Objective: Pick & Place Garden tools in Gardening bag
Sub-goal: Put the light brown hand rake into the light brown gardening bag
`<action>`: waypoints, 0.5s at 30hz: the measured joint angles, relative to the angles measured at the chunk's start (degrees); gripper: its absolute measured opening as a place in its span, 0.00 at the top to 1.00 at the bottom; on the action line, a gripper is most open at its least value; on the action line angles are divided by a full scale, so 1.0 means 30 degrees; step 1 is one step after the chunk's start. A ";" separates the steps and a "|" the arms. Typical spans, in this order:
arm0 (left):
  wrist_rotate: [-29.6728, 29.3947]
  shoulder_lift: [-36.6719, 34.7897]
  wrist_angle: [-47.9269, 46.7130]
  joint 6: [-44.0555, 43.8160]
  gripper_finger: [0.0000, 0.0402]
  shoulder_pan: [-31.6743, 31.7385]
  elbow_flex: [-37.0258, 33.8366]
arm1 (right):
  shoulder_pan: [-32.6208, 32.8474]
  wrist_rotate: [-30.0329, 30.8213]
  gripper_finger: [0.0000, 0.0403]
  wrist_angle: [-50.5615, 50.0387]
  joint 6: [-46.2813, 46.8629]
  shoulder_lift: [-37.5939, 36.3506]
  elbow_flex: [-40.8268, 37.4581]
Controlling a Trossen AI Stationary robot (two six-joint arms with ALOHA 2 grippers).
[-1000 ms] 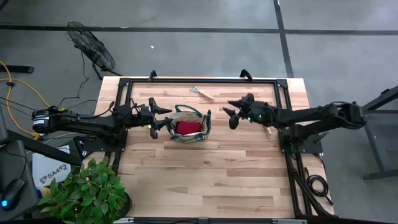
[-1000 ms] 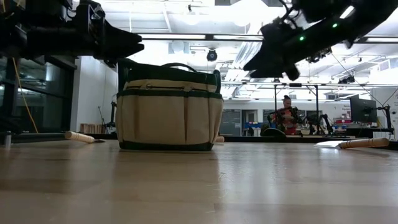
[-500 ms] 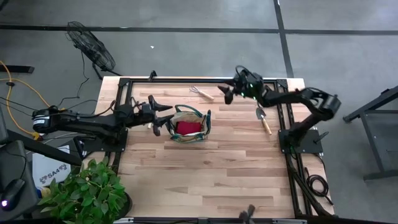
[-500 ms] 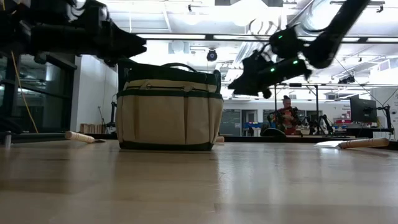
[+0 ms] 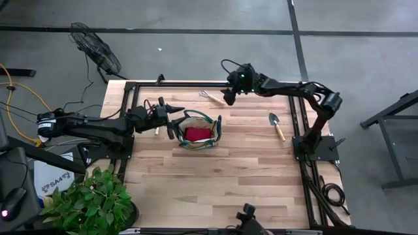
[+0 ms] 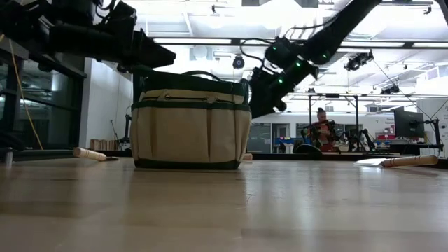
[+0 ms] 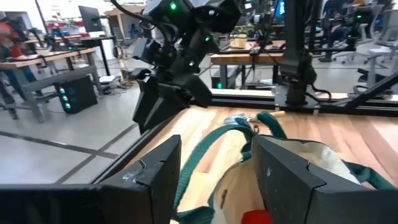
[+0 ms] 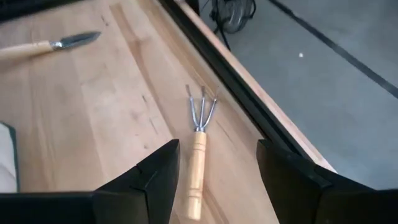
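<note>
While one rake (image 8: 197, 147) lies alone, two trowels (image 5: 276, 125) flank one bag (image 5: 198, 128)

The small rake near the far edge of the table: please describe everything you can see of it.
The rake has a pale wooden handle and thin metal wire tines spreading from a short metal neck. It lies flat on the wooden table, close to the black frame rail at the far edge. Nothing touches it; the open right gripper hovers beside it.

Robotics lab: workbenches (image 7: 56, 59), monitors (image 6: 408, 122), concrete floor (image 5: 196, 49), seated person (image 6: 322, 127).
</note>
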 joint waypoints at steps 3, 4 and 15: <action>-0.0034 -0.0015 0.0040 -0.0065 0.52 0.0000 0.0000 | 0.0424 0.0552 0.49 -0.1805 -0.0083 0.0288 0.1468; -0.0029 -0.0015 0.0034 -0.0088 0.52 0.0000 0.0000 | 0.0571 0.0708 0.49 -0.2299 -0.0099 0.0340 0.1956; 0.0032 -0.0015 0.0033 -0.0746 0.52 0.0007 0.0007 | 0.0960 0.1803 0.49 -0.5024 0.0088 0.1850 0.3320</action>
